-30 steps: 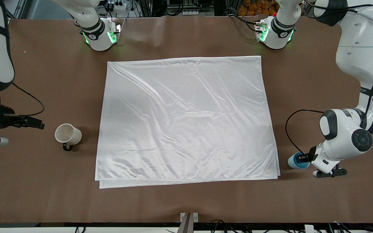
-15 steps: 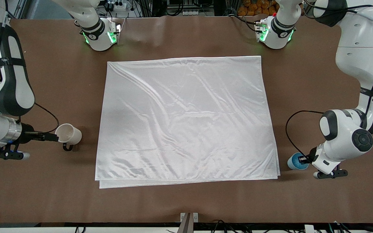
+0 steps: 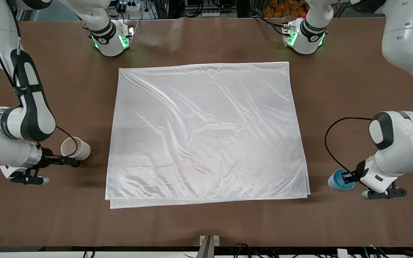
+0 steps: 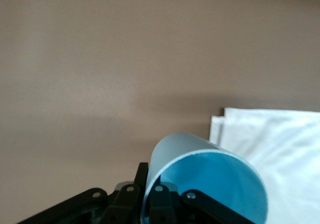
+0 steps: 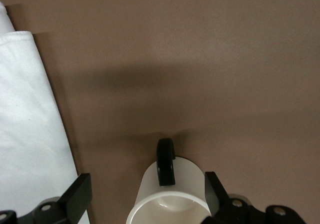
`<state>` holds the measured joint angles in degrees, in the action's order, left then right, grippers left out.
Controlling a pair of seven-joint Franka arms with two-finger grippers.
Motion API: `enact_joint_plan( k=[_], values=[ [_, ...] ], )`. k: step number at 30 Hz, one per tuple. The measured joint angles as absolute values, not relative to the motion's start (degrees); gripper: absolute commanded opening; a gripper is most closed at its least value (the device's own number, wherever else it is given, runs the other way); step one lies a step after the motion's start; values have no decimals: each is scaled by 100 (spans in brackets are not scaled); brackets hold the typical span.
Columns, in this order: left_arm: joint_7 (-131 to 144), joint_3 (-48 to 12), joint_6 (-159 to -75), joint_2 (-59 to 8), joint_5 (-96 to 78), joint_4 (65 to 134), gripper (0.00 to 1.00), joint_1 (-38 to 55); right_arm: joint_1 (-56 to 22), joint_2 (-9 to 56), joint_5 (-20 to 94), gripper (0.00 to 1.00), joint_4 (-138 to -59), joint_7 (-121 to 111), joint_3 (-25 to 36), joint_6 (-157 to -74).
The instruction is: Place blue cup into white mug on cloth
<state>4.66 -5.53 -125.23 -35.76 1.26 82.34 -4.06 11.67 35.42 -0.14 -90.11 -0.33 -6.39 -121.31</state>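
The left gripper (image 3: 350, 176) is clenched on the blue cup (image 3: 336, 180). In the left wrist view one finger sits inside the cup's wall and one outside it. Since a second ago the cup and the gripper have moved away from the cloth (image 3: 206, 132), toward the left arm's end of the desk (image 3: 206, 225). The cup looks tipped in the grasp, so it is probably lifted already — a judgement only, since no gap under it shows.

A little farther from the front camera, at the right arm's end, stands the white mug (image 3: 75, 148), still on the bare desk beside the cloth and not on it. The right gripper (image 3: 71, 162), which was well apart from the mug a second ago, has come in low to it. In the right wrist view its fingers (image 5: 76, 196) are released and stand on both sides of the mug (image 5: 170, 196), with the black handle (image 5: 166, 161) between them — no grasp yet.

So both pick-ups seem under way; the mug must likely reach the cloth before the cup goes in.

Writing: a small dark label on each arm's forearm band, too small to read.
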Motion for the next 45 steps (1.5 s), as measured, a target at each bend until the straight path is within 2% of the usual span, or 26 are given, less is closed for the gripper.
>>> enact_joint_plan(
  k=[14,15,20,23,27,29,31,45],
  values=[
    [488,-595,-11106,-2563,126,8233,0,-59,1126,3887,-15,100,-9008,-160,-650,-12280],
    [488,-600,-11047,-2516,126,8233,0,-48,1126,3902,-15,97,-9008,-194,-650,-12273],
    [488,-682,-10746,-2236,126,8231,0,-30,1132,3956,-15,51,-9034,-432,-644,-12225],
    [488,-749,-10562,-2057,126,8231,0,-26,1142,3964,-15,30,-9077,-603,-636,-12222],
    [488,-844,-10404,-1820,126,8232,0,-23,1156,3965,-15,9,-9124,-776,-632,-12222],
    [488,-890,-10351,-1719,126,8232,0,-22,1158,3965,-15,3,-9128,-834,-631,-12222],
    [488,-940,-10317,-1625,126,8234,0,-21,1158,3965,-15,0,-9128,-860,-631,-12222],
    [492,-1181,-10303,-1476,-121,8252,0,-17,1126,3964,-16,0,-9123,-899,-651,-12221]
  ],
)
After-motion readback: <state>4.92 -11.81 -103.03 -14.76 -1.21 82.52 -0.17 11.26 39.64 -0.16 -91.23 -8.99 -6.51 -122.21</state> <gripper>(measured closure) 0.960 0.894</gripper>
